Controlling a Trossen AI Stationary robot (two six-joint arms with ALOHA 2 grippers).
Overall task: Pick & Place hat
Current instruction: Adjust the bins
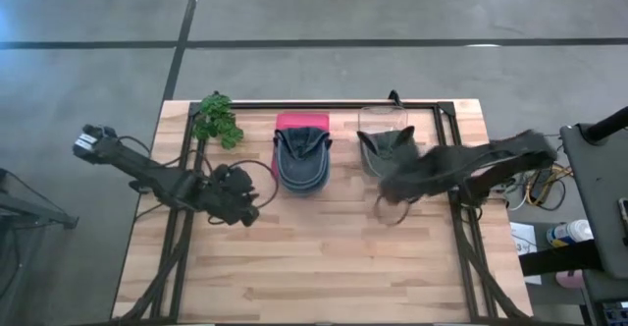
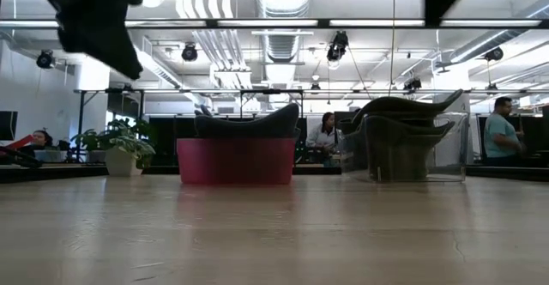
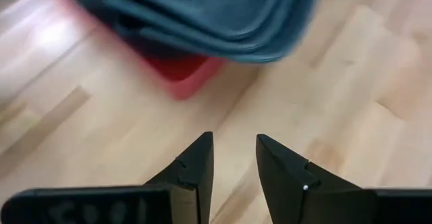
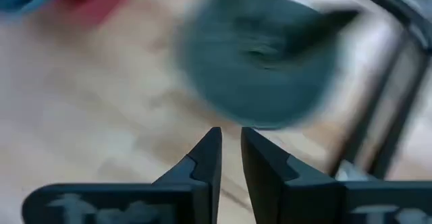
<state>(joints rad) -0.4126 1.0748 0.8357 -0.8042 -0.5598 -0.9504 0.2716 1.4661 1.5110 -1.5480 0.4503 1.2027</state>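
A stack of blue hats lies on top of a red bin at the table's far middle. Their brims reach over the bin's near rim. To its right, grey hats sit stacked in a clear bin. My left gripper hangs open above the wood, left and near of the red bin, holding nothing. My right gripper hovers just near of the clear bin, with a narrow gap between its fingers and nothing in it.
A small potted plant stands at the far left corner. A black frame runs along the table's far and side edges. The near half of the wooden top is bare. People sit in the room beyond.
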